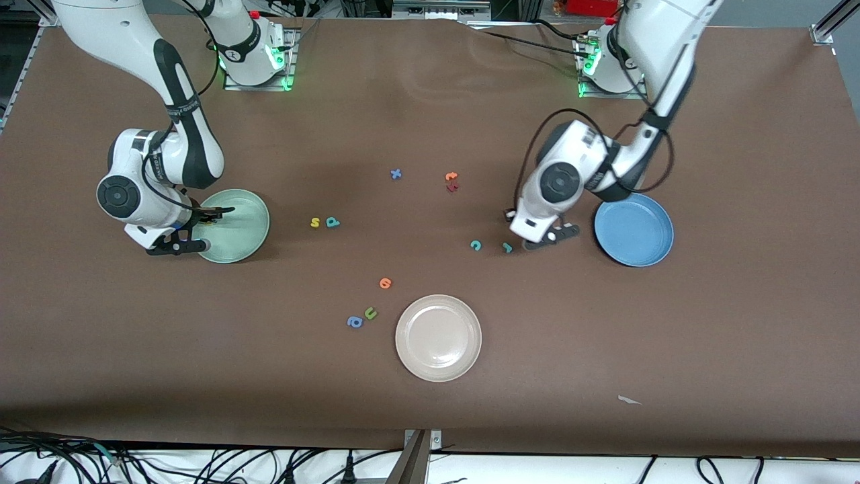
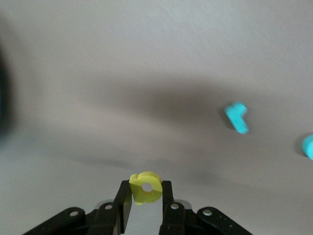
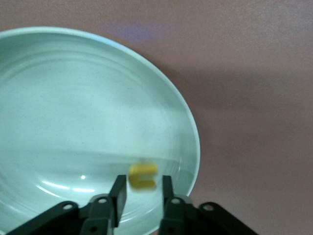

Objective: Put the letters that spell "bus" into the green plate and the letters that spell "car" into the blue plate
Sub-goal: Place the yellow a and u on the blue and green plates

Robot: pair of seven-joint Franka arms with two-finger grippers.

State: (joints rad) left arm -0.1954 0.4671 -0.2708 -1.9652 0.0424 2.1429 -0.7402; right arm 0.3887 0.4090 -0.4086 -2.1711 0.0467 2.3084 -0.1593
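Front view: left hand [image 1: 551, 238] pinching yellow a [image 2: 145, 187] beside teal r [image 1: 508, 248]; right hand [image 1: 195, 232] parted, yellow u [image 3: 143, 177] dropping over green plate [image 1: 252, 232]

The only readable signs are the loose foam letters lying on the table [image 1: 739, 323]. Toward the right arm's end lie a yellow s [image 1: 314, 222] and just beside it a teal b [image 1: 332, 222]; nearer the front camera sit an orange letter [image 1: 385, 283], a green u [image 1: 370, 313] and a blue a [image 1: 355, 322], and farther off a blue x [image 1: 396, 174]. Toward the left arm's end lie a teal c [image 1: 476, 245] and a teal r [image 1: 508, 248]; the lettering on the arms' dark bands is too small to read.
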